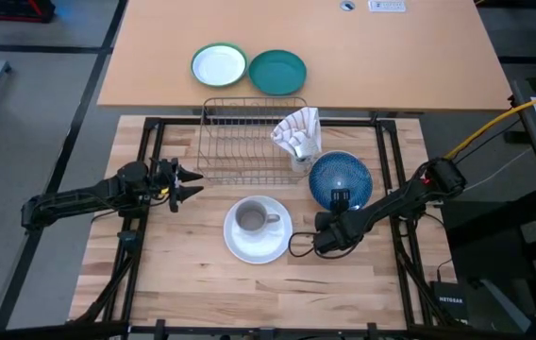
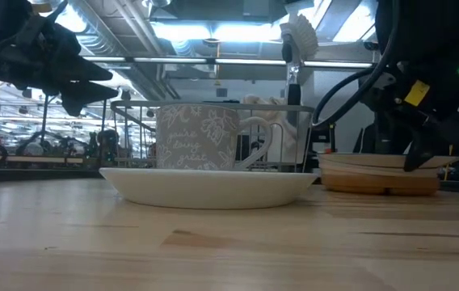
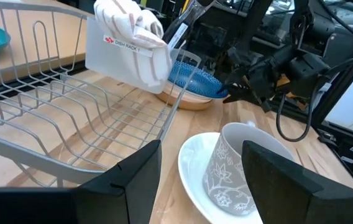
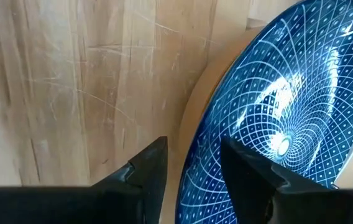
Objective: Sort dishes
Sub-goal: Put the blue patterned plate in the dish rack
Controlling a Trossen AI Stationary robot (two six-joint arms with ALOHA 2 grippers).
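A dark blue patterned plate (image 1: 339,175) lies on a tan wood-coloured plate (image 4: 191,121) at the table's right, beside the dish rack. My right gripper (image 4: 192,146) is open and slants down at the blue plate's near rim, one finger on either side of it. A grey patterned mug (image 1: 252,219) stands upright in a white plate (image 1: 259,246) at the table's middle. My left gripper (image 1: 191,184) hangs open at the left, pointing level toward the mug (image 3: 232,168), clear of it. My right gripper stands astride the blue plate's near rim (image 4: 195,168), slanting down from the near right. One finger (image 4: 251,171) is over the plate's patterned face, the other (image 4: 145,171) outside the rim above the table. Whether either touches the plate I cannot tell.
A wire dish rack (image 1: 240,142) stands at the table's far side, with a holder of white cloth and a brush (image 1: 298,132) at its right end. On the farther table lie a green-rimmed white plate (image 1: 219,66) and a teal plate (image 1: 277,73). Bare wood lies near the front edge.
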